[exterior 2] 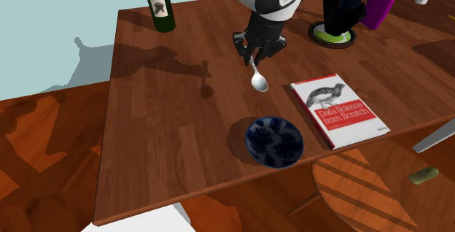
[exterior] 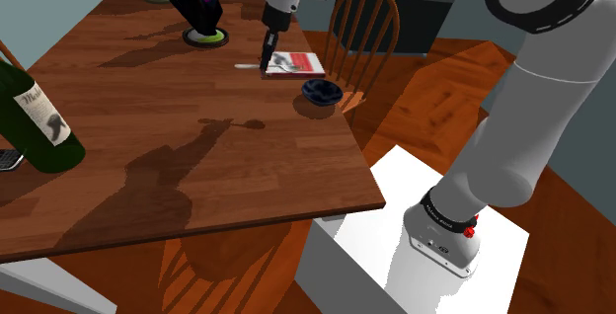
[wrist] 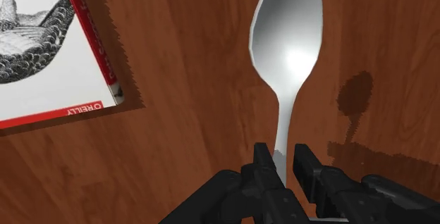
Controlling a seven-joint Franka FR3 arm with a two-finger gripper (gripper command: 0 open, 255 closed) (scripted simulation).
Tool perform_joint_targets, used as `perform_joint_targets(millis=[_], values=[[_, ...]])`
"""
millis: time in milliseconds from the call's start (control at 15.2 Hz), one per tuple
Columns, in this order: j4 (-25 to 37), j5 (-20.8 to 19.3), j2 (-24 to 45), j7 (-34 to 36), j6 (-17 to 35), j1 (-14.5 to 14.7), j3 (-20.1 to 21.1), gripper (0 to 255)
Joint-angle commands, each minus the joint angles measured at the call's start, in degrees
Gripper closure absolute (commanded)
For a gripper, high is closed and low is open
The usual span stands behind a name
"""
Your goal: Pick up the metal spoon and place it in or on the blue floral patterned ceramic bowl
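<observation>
I see the gripper (exterior: 264, 64) hanging over the table (exterior: 148, 95) at the book's (exterior: 299, 63) edge, the spoon (exterior: 243, 67) jutting pale from its tip. Bowl (exterior: 322, 91) near the table's corner, beside the book. Bottle (exterior: 39, 115) at the view's left.

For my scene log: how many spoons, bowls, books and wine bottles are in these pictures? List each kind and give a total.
silver metal spoon: 1
blue floral round bowl: 1
white-and-red book with a bird on its cover: 1
dark green glass wine bottle: 1
Total: 4
</observation>
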Motion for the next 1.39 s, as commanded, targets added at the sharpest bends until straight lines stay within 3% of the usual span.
perform_joint_targets(millis=[0, 792, 1320], values=[[-3.5, 0.1, -2.9, -1.7, 0.2, -0.9, -0.6, 255], [-20.9, -1.6, -19.3, -13.8, -1.6, -7.4, -7.1, 255], [-24.7, -0.2, -17.0, -15.9, 4.2, -7.2, -7.2, 255]])
